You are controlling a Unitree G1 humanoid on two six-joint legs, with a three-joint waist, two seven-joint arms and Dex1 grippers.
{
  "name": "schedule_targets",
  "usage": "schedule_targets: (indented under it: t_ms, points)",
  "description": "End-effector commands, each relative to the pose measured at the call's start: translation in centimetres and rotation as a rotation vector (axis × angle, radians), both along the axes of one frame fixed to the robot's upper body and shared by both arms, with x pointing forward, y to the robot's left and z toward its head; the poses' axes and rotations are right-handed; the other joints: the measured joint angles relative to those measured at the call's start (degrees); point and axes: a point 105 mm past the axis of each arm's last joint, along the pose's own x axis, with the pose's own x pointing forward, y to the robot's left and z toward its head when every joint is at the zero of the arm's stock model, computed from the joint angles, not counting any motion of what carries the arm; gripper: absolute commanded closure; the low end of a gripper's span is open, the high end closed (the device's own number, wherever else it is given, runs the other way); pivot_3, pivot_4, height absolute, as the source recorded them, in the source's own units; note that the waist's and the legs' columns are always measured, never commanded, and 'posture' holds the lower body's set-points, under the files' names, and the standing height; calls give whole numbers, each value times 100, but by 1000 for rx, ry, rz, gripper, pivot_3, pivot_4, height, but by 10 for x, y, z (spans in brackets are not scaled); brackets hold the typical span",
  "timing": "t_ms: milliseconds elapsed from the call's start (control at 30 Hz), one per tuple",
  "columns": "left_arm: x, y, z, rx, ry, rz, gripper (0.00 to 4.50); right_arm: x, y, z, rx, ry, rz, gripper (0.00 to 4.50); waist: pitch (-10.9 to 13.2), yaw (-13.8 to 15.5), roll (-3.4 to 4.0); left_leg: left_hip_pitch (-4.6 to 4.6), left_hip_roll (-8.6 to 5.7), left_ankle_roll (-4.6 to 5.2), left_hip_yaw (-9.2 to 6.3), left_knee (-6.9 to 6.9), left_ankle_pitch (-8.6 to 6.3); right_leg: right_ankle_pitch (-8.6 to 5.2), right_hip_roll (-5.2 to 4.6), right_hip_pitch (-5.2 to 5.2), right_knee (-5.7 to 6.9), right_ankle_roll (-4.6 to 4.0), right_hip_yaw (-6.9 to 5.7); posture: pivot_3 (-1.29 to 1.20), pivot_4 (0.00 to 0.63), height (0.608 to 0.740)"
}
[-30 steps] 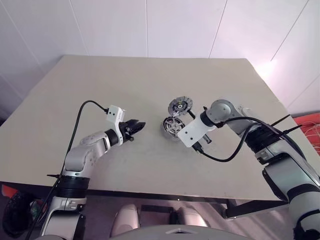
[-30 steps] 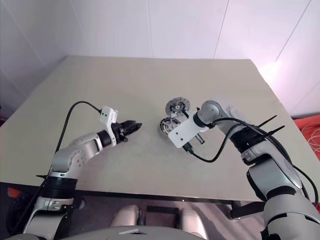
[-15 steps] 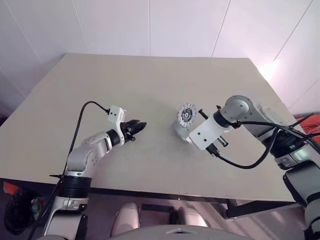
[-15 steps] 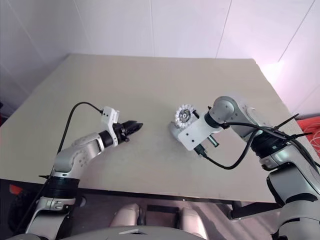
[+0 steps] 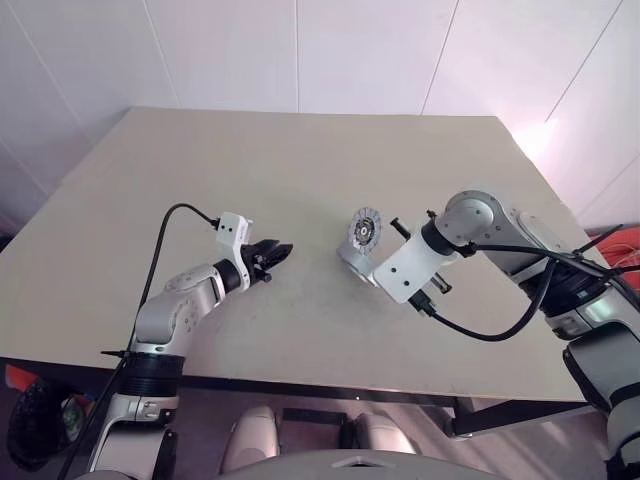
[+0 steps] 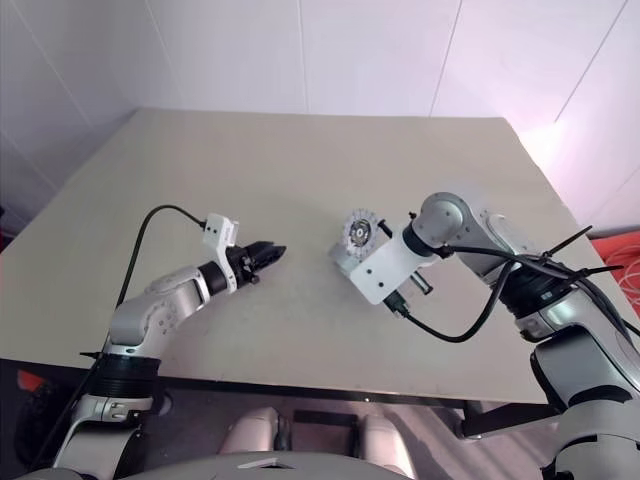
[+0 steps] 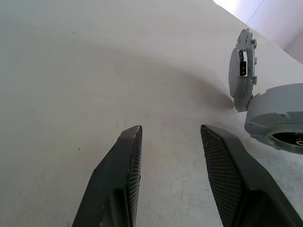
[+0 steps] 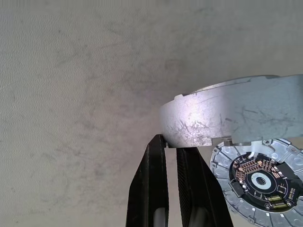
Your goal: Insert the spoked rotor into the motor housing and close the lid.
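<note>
While lid (image 5: 363, 230) stands raised | right jaws closed, seemingly (partly hidden) touching housing (image 8: 232, 113) | left jaws apart, empty

lid (image 5: 363, 229) upright, tbl (image 5: 250, 160) open elsewhere

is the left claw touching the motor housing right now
Apart. In the left eye view the left claw hangs over bare table, well short of the motor housing; the left wrist view shows open tabletop between them.
</note>
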Motion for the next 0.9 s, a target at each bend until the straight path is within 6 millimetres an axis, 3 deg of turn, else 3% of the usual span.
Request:
schedule_targets:
  t_ms: [33,167,700,900]
  points:
    - [2,4,12,2,-56,12,2434,3,19,29,97,-89,34,4489,0,1,0,0,0,0,0,0,0,0,0,0,0,0,0,0,0,740]
    - [3,6,13,4,-57,16,2434,5,30,27,125,-110,34,4489,0,2,0,-1,0,0,-2,2,0,0,0,0,0,0,-1,0,0,740]
    - [5,9,15,14,-68,22,2434,13,32,14,101,-153,35,4489,0,9,0,-2,-1,-4,-5,3,2,0,0,0,2,0,-3,0,0,740]
    - [6,10,16,15,-70,24,2434,13,36,12,106,-152,41,2509,0,8,0,5,-1,-5,-6,3,3,1,0,7,3,0,-3,0,0,740]
